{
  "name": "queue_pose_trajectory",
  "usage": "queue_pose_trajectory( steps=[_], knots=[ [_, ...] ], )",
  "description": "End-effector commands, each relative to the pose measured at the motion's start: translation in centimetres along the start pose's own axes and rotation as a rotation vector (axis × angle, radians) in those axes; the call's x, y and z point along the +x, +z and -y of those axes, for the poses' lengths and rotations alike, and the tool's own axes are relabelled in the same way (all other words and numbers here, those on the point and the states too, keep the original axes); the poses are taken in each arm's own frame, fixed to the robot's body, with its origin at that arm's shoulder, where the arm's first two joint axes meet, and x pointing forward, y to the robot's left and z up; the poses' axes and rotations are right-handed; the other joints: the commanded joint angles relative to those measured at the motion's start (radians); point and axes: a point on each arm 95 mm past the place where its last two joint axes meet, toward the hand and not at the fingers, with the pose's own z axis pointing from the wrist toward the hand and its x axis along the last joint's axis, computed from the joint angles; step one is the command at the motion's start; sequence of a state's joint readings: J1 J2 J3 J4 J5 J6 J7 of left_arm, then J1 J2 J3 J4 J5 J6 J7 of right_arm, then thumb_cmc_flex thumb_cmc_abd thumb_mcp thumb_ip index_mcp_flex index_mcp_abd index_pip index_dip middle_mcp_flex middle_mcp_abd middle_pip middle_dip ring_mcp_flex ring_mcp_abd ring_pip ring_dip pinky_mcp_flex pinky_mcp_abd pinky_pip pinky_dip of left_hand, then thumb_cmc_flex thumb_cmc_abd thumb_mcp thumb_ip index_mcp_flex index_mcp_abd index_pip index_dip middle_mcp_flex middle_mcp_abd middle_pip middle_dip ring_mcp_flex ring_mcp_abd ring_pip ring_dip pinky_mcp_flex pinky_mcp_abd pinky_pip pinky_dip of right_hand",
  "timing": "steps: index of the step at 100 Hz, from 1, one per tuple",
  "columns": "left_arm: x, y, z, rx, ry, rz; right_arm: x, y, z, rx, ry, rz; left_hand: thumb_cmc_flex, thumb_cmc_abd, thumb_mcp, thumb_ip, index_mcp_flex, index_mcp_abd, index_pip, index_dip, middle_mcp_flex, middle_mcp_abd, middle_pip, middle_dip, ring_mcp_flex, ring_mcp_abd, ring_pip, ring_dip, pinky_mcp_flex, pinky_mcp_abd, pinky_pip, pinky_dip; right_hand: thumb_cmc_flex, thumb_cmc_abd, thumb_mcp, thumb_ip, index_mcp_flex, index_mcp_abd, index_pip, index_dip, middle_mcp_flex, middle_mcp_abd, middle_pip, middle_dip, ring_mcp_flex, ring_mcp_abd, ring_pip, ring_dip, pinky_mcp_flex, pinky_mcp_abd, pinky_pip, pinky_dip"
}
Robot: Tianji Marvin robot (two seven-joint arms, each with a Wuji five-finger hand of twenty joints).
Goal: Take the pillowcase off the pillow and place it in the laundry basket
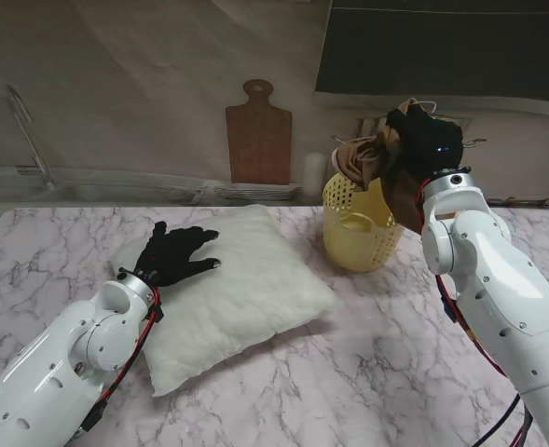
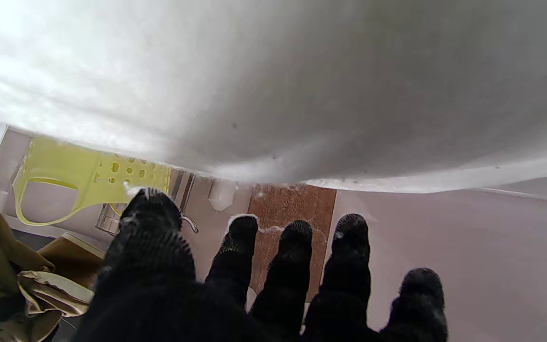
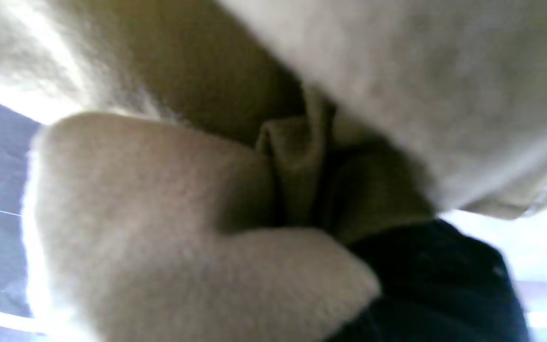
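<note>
- The pillowcase [image 1: 372, 158], a tan-brown bunch of cloth, is off the pillow [image 1: 241, 289] and held in the air, partly over the far rim of the laundry basket [image 1: 358, 228] and partly hanging down its right side.
- Our right robot hand [image 1: 426, 140] is clenched around the bunch; its wrist view shows only folds of cloth pressed against the glove.
- The basket mouth lies down and to the left of that robot hand, so we judge the coming move to be a short shift left, then a release.
- The hanging tail could catch on the rim or fall outside.
- Our left robot hand [image 1: 174, 253] lies flat on the bare white pillow, fingers spread, grasping nothing.
- The pillow lies on the marble desk [image 1: 386, 372], just left of the basket.
</note>
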State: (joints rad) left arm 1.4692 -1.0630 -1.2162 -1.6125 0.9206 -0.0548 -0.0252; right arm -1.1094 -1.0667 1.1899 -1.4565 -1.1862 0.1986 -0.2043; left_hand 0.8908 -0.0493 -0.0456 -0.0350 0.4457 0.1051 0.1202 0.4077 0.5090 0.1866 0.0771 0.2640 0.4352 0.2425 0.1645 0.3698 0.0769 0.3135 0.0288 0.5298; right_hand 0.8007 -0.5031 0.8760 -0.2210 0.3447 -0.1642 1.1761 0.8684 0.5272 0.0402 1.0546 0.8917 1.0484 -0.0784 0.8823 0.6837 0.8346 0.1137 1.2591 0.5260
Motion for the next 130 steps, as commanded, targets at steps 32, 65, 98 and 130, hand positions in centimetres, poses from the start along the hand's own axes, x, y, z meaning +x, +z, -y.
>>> queue_pose_trajectory(
  steps=[32,65,98,130],
  knots=[
    [0.1,0.0,-0.4,-0.02,-0.002,0.0,1.8,2.6,0.1,-0.073,0.147,-0.008,0.024,0.059,0.011,0.018,0.002,0.011,0.0,0.004,0.013,0.007,-0.003,0.009,-0.001,0.005,0.0,0.008,-0.022,0.029,0.443,0.015,0.048,0.098,-0.005,0.016,-0.071,0.039,0.108,-0.01,-0.055,-0.035,0.098,-0.017,-0.035,-0.067,0.013,-0.016,-0.044,0.012,-0.042,-0.003],
    [-0.2,-0.3,-0.4,-0.018,0.002,0.006,3.1,5.4,-0.4,-0.102,0.201,-0.044,0.022,0.06,0.01,0.017,0.001,0.011,-0.001,0.004,0.013,0.008,-0.003,0.009,-0.001,0.005,0.0,0.008,-0.023,0.031,0.443,0.015,0.047,0.1,-0.012,0.022,-0.066,0.014,0.107,-0.019,-0.059,-0.04,0.086,-0.033,-0.049,-0.055,0.005,-0.02,-0.056,-0.002,-0.029,0.008],
    [-0.2,0.0,-0.7,-0.034,0.001,-0.002,3.2,5.7,1.5,-0.068,0.229,-0.027,0.023,0.06,0.011,0.018,0.001,0.011,0.0,0.004,0.013,0.007,-0.003,0.009,0.001,0.006,0.0,0.008,-0.023,0.031,0.442,0.015,0.043,0.123,-0.045,0.024,-0.071,0.007,0.1,-0.023,-0.077,-0.033,0.053,-0.051,-0.086,-0.03,-0.063,-0.043,-0.107,0.015,-0.055,0.005],
    [-0.1,0.1,-0.9,-0.039,0.004,-0.009,2.3,4.2,3.7,0.013,0.215,-0.008,0.022,0.061,0.011,0.018,0.001,0.011,-0.001,0.003,0.015,0.006,-0.003,0.009,0.002,0.006,0.0,0.008,-0.022,0.031,0.442,0.016,0.037,0.156,-0.136,0.044,-0.114,0.0,0.002,-0.099,-0.123,-0.004,-0.047,-0.101,-0.187,0.036,-0.257,-0.123,-0.229,0.069,-0.117,0.002]
  ],
)
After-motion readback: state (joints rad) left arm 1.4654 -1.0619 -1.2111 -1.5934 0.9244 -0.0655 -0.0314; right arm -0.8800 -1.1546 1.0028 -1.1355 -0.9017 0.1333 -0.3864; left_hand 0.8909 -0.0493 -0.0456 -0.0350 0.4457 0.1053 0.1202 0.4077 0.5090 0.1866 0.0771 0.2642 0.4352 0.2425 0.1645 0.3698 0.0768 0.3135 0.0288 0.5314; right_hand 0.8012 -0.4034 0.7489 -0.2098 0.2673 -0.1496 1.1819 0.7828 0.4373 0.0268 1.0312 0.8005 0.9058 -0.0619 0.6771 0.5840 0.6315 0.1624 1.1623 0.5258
